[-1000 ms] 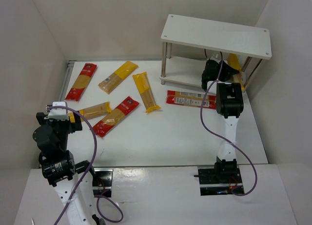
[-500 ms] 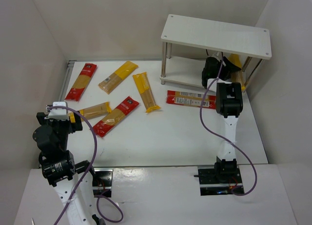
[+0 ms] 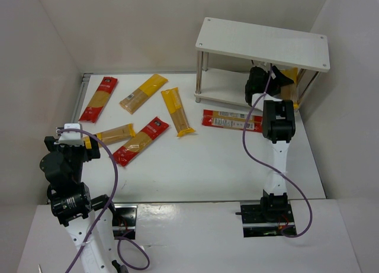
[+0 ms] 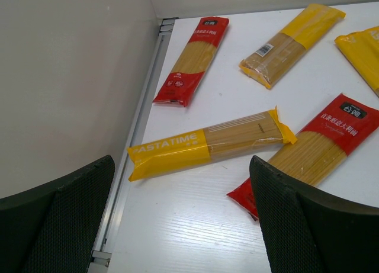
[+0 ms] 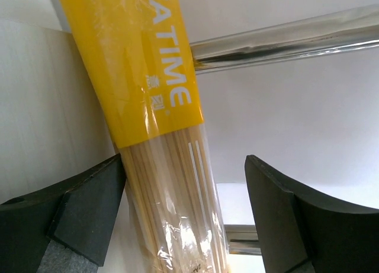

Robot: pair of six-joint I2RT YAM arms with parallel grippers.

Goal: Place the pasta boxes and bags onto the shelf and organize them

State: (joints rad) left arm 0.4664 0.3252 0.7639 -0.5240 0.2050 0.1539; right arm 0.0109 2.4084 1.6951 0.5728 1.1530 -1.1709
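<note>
The white shelf [image 3: 263, 43] stands at the back right. My right gripper [image 3: 260, 83] reaches under its top board. In the right wrist view that gripper [image 5: 185, 166] is open: a yellow spaghetti bag [image 5: 142, 77] lies along the left finger [image 5: 89, 208], with a clear gap to the right one. The same bag [image 3: 286, 77] shows yellow under the board. Several packs lie on the table: red [image 3: 99, 99], yellow [image 3: 143, 93], yellow [image 3: 177, 112], red [image 3: 141, 141], yellow [image 3: 115, 133] and red [image 3: 232, 120]. My left gripper [image 4: 180, 166] hangs open and empty near the PASTATIME pack [image 4: 207, 144].
A silver shelf leg [image 5: 284, 39] crosses just behind the yellow bag. White walls close in the table on the left, back and right. A metal rail [image 4: 145, 101] runs along the table's left edge beside the left gripper.
The right jaws have spread apart and let go of the yellow bag under the shelf board. The left arm and the packs on the table have not moved.
</note>
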